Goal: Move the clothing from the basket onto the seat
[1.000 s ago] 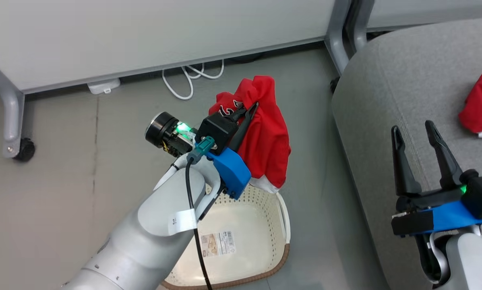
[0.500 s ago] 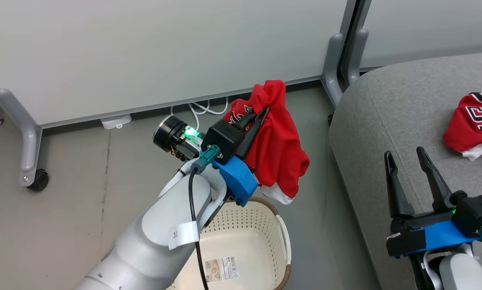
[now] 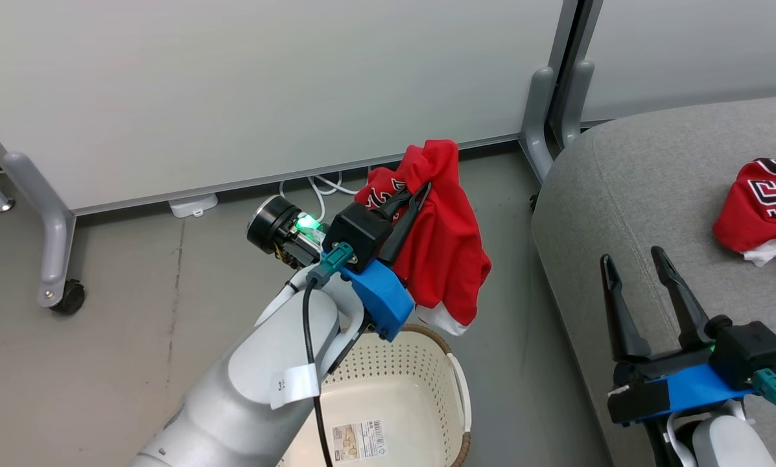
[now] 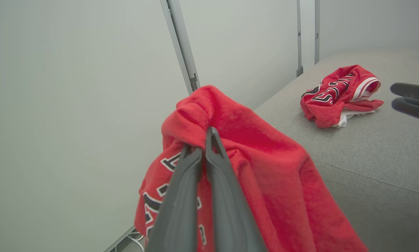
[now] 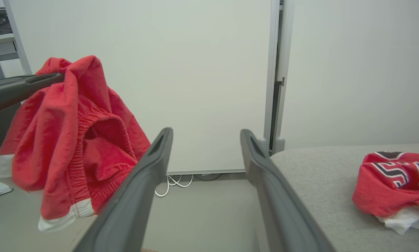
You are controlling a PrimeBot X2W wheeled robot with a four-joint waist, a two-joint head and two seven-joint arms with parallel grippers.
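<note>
Clothing (image 3: 446, 246): red jersey pieces, two counted. Nearest: basket (image 3: 420, 363) on the floor (image 3: 135, 324), bare cream bottom with a paper label (image 3: 355, 433), no garment seen inside, near part hidden behind the left forearm (image 3: 258, 383). Next, rightward: right gripper (image 3: 632, 259), fingers spread wide, holding nothing, poised over the seat (image 3: 621, 181) near its left edge. Further out: left gripper (image 3: 417, 191), fingers pinched tight on a bunched fold of the first piece (image 4: 265, 157), white-trimmed hem hanging just above the basket's far rim, short of the seat's left edge. Against a second ago: hem no longer overlapping that rim, gap to the seat edge slightly narrower; whole head view shifted too, so partly camera motion. Further still: second piece (image 3: 760, 201), crumpled on the seat well in from the left edge, already delivered. Farthest: pale partition panel (image 3: 264, 84), white cables (image 3: 326, 185) at its foot. Judged meaning: lift out of the basket done; carry across the seat edge and release outstanding; probably the last item.
</note>
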